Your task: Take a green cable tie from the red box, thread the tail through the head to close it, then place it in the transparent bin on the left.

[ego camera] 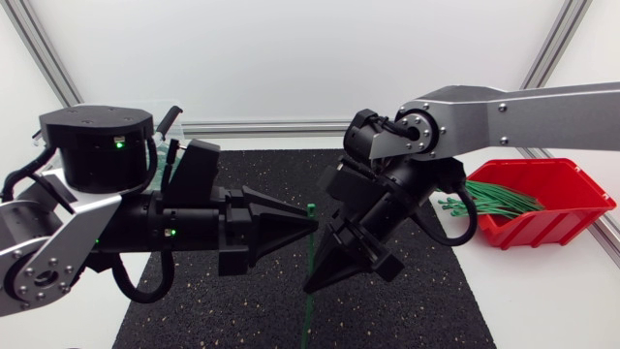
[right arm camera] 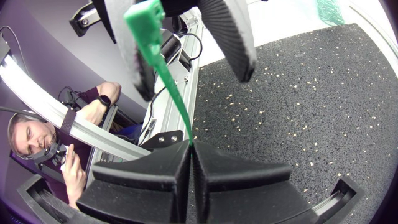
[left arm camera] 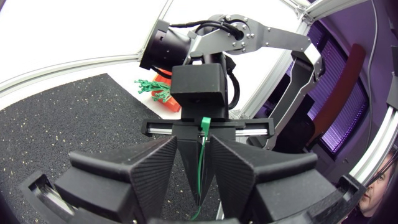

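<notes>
Two black robot grippers meet almost tip to tip above a black mat (ego camera: 194, 320), with one green tie (right arm camera: 169, 93) standing nearly upright between them. The right gripper (right arm camera: 190, 149) is clamped tight on the tie's strap, part way along. From its fingertips the strap rises to the square head, and in the head view the rest hangs straight down toward the mat. The left gripper (ego camera: 312, 221) comes in from the opposite side with its fingers a little apart. The head of the tie sits in that gap, against one finger (right arm camera: 134, 56) and clear of the other, so the left gripper is not gripping it. The red box (ego camera: 557, 228) stands well off to the right, beside the mat, with spare ties (ego camera: 499, 199) in it. The clear bin is mostly hidden behind the left arm in the head view.

No loop shows, so the tie looks unclosed and threading is probably the step in hand. Several things could go wrong from here. If the left fingers close off-centre, they could push the head sideways and bend the thin strap instead of catching it. The strap is smooth and narrow, so a tug could slide it through the right gripper's hold or drop it onto the mat. The fingertips are very near each other and could collide
</notes>
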Motion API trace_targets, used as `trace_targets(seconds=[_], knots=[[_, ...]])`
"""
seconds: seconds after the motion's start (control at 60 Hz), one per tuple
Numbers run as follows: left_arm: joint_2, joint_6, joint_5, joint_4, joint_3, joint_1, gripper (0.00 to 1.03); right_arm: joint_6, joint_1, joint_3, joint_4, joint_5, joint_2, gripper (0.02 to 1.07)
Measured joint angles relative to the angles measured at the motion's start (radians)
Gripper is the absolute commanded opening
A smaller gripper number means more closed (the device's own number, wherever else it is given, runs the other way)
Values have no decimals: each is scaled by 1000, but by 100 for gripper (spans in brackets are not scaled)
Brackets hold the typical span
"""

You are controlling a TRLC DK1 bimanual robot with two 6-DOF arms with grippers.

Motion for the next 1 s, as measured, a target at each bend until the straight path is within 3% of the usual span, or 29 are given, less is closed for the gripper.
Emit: trace_targets(seconds=[0.3, 0.6, 1.0], knots=[[-15, 0, -16, 2, -3, -8, 24, -4, 0, 0, 0, -4, 0, 8], [-19, 0, -19, 10, -10, -10, 4, -15, -1, 0, 0, -14, 0, 8], [-20, 0, -19, 9, -11, -22, 4, -19, 11, 0, 0, -17, 1, 8]])
